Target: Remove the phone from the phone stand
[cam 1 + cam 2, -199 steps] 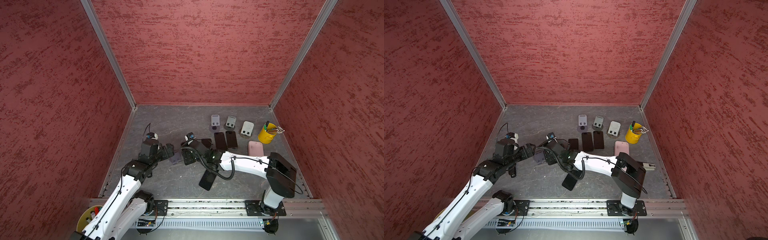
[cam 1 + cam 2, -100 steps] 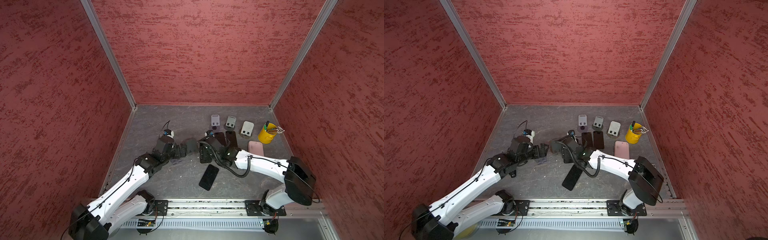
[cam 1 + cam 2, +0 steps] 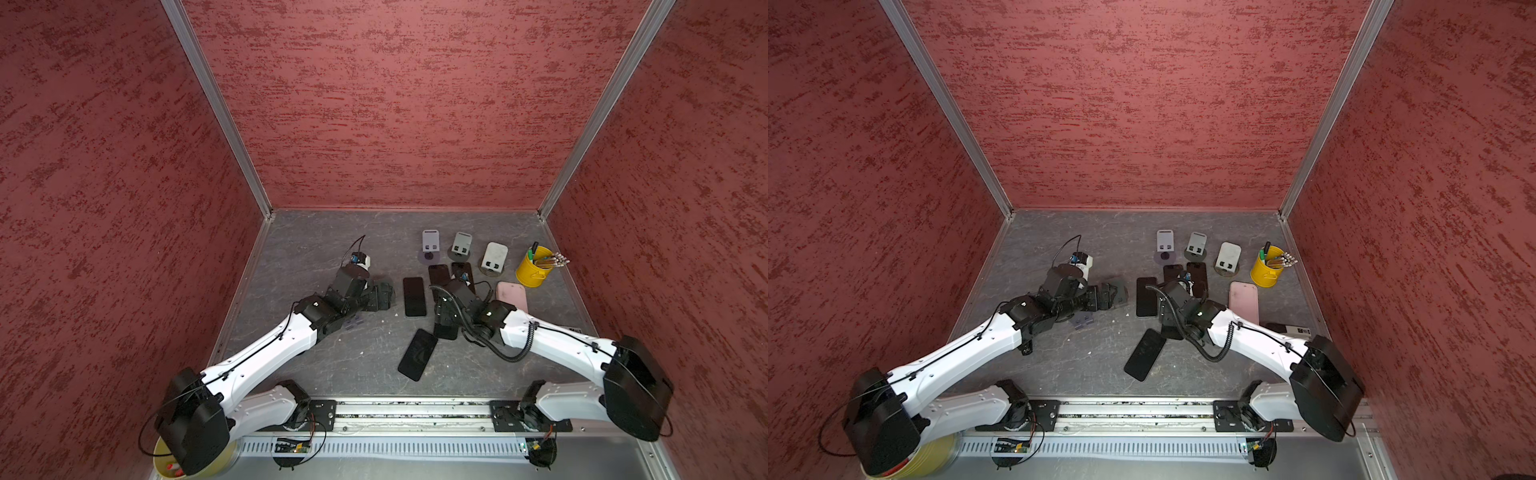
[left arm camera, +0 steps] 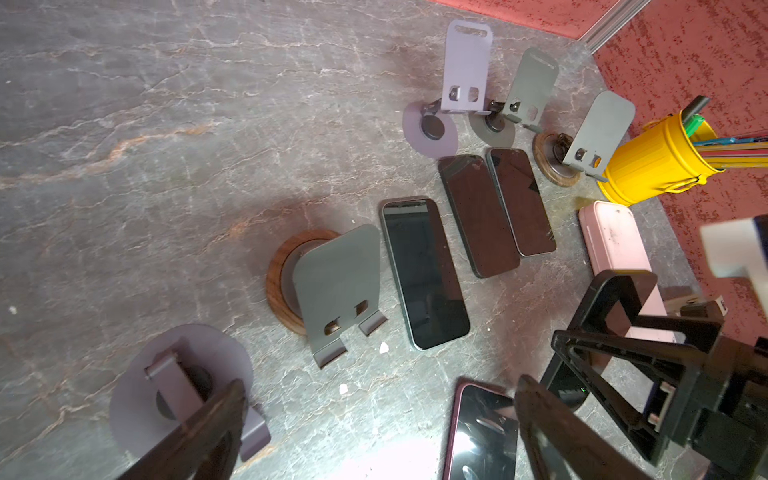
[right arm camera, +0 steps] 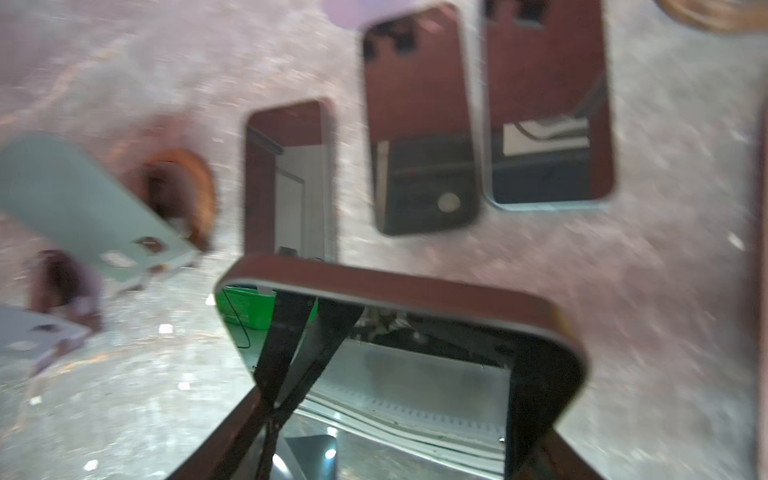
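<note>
My right gripper [image 5: 395,395] is shut across the width of a dark phone [image 5: 415,291] and holds it tilted above the table, clear of every stand. In both top views this phone [image 3: 446,331] [image 3: 1170,332] hangs under the right gripper [image 3: 446,320], just behind another phone lying flat. The grey phone stand [image 4: 332,286] on a wooden ring base stands empty, left of a flat black phone [image 4: 419,274]. My left gripper [image 4: 374,415] is open with nothing between its fingers. It hovers near the grey stand [image 3: 1119,291] and over a lavender stand [image 4: 183,374].
Three more empty stands [image 3: 430,243] [image 3: 460,245] [image 3: 494,257] line the back, beside a yellow pencil cup [image 3: 534,270]. Several phones lie flat: two dark ones [image 3: 439,274] [image 3: 463,272], a pink one [image 3: 512,296], one at the front [image 3: 417,354].
My right gripper has carried the phone to the right, away from the grey stand. The left arm has stretched out to the right, staying open.
</note>
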You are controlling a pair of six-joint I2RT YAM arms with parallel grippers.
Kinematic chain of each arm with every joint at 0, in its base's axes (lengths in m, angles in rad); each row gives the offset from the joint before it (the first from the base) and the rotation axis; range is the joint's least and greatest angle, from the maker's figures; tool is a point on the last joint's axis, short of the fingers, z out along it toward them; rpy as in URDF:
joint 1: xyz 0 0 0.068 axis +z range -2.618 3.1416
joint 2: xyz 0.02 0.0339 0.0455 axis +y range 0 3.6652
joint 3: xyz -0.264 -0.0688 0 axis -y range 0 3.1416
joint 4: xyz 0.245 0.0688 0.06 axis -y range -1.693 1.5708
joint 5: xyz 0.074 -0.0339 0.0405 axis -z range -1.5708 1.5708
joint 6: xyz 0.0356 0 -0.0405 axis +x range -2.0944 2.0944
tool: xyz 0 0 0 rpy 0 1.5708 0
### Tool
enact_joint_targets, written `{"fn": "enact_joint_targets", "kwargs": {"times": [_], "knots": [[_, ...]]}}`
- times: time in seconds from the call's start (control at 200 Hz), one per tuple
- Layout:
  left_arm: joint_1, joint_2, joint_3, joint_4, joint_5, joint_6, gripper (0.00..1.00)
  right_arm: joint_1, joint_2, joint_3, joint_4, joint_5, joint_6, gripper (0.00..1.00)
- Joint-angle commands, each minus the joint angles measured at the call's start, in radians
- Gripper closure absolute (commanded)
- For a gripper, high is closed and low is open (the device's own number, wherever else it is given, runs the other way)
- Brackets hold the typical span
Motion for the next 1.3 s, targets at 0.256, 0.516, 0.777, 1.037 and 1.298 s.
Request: {"fn": "enact_joint_targets", "kwargs": {"times": [0.256, 0.516, 0.777, 1.037, 1.298], "knots": [[-0.013, 0.018, 0.017, 0.058, 0.005, 0.022, 0.00, -0.058, -0.081, -0.098, -0.031, -0.057, 0.129, 0.44], [-0.017, 0.024, 0.014, 0.066, -0.001, 0.030, 0.01, -0.062, -0.034, -0.108, -0.035, -0.092, 0.157, 0.43], [-0.016, 0.063, 0.029, 0.069, -0.005, 0.046, 0.00, -0.062, 0.023, -0.113, -0.023, -0.111, 0.182, 0.40], [-0.014, 0.118, 0.066, 0.070, 0.002, 0.088, 0.00, -0.062, 0.081, -0.115, -0.016, -0.082, 0.214, 0.39], [0.003, 0.149, 0.076, 0.090, 0.037, 0.098, 0.00, -0.062, 0.105, -0.145, 0.004, -0.073, 0.251, 0.39]]}}
